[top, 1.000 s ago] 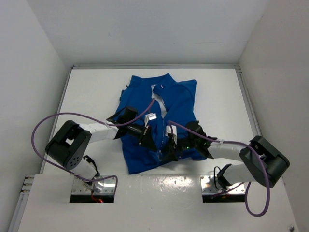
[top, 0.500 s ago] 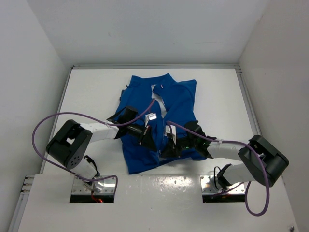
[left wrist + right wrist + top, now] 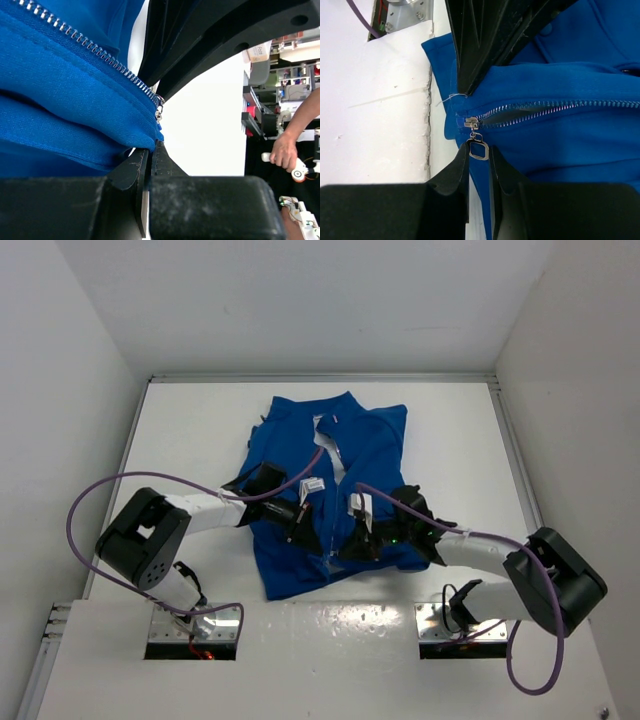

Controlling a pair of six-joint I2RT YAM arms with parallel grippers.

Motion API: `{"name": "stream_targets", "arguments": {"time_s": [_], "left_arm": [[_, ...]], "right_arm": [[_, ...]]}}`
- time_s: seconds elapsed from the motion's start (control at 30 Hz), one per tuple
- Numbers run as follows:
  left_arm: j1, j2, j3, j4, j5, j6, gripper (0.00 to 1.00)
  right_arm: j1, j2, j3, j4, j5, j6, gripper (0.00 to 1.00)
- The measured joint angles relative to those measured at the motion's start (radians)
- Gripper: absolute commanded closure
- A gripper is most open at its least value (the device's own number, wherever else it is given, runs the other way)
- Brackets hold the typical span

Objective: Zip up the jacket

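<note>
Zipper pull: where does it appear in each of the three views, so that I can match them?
Right wrist: the zipper pull sits at centre, between the fingertips of the right hand.
Left wrist: zipper pull just right of centre, at the end of the zipper teeth.
Top external: too small to make out; somewhere low on the jacket.
Shared landmark: the pale zipper teeth.

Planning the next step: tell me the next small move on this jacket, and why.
Probably the right gripper should draw the pull tab along the zipper toward the collar. It is shut on the tab, the slider sits at the bottom end with teeth open beyond it, and the left gripper pinches the jacket hem nearby, anchoring it.
</note>
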Motion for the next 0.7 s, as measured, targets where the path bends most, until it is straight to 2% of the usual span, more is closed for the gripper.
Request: {"name": "stream_targets", "arguments": {"time_s": [0.63, 0.7], "left_arm": [[-0.041, -0.045, 0.011, -0.02, -0.09, 0.103, 1.0], [-0.043, -0.05, 0.011, -0.022, -0.101, 0.109, 0.97]], "right_arm": [[-0.069, 0.085, 0.1, -0.085, 0.003, 0.166, 1.0], [-0.071, 0.085, 0.1, -0.087, 0.006, 0.171, 1.0]]}}
